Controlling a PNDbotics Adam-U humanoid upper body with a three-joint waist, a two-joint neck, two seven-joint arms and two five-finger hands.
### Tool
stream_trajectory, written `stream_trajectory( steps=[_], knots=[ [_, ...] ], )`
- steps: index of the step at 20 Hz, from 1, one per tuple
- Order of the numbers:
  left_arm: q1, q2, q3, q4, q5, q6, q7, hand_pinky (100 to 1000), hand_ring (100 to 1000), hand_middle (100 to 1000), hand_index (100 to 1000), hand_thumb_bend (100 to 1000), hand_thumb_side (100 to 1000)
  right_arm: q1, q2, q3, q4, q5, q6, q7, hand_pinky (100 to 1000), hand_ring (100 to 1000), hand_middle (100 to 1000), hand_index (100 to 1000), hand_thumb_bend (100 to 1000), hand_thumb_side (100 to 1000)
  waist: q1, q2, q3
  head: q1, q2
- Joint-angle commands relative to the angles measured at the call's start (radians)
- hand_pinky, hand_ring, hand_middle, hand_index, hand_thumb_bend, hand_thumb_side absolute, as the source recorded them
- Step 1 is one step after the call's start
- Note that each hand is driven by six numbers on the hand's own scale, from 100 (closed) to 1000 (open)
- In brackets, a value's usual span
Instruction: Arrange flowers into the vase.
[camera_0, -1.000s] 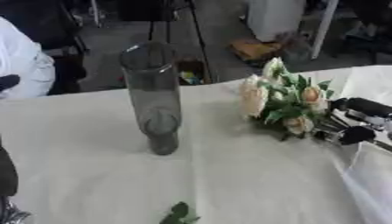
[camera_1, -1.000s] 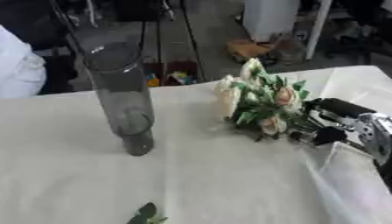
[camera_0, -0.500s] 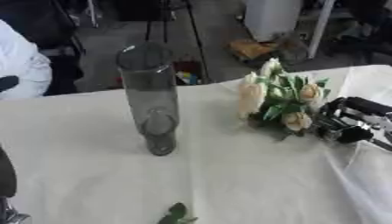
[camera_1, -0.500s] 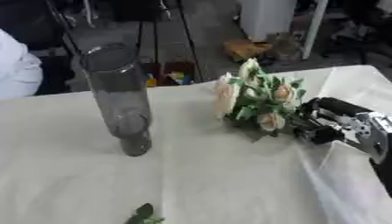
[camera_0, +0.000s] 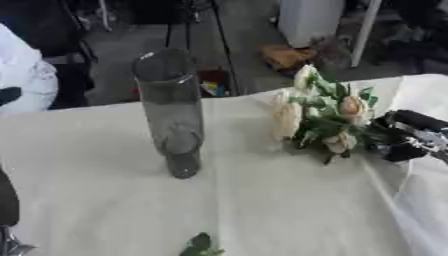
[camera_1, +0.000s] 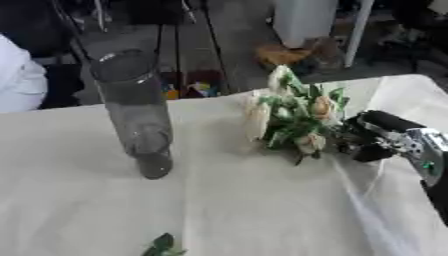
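A tall clear glass vase (camera_0: 171, 112) stands upright left of centre on the white cloth. Right of it is a bunch of cream and pale pink roses with green leaves (camera_1: 293, 112), blooms pointing left and away from me. My right hand (camera_1: 372, 137) comes in from the right edge, fingers curled round the bunch's stems, which still lies on the cloth. A sliver of my left hand (camera_0: 9, 242) shows at the bottom left corner; its fingers are hidden.
A small green leaf sprig (camera_0: 199, 245) lies on the cloth near the front edge. The white tablecloth (camera_0: 262, 200) is rumpled at the right. Beyond the far edge are a person in white at the left (camera_0: 22, 80) and floor clutter.
My right hand has closed on the bunch's stems. The vase and the leaf sprig have stayed put.
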Motion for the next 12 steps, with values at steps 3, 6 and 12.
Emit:
stream_trajectory(
  steps=[3,6,12],
  knots=[
    [-0.015,0.003,0.0,-0.016,-0.002,0.002,-0.002,675,736,784,865,305,957,0.012,-0.006,0.004,0.024,0.005,0.001,0.01,503,449,100,656,100,364,0.0,-0.01,-0.001,-0.003,-0.013],
    [-0.015,0.003,0.001,-0.016,-0.002,0.003,0.0,676,732,776,864,300,955,0.017,0.004,0.001,0.034,-0.01,0.002,0.017,443,330,100,460,100,368,0.002,-0.008,0.001,-0.004,-0.016],
    [-0.015,0.003,0.001,-0.016,-0.003,0.006,0.001,676,725,773,864,294,952,0.019,0.007,0.005,0.026,-0.009,0.012,-0.001,290,174,100,251,304,491,0.003,-0.009,0.001,-0.002,-0.012]
  ],
)
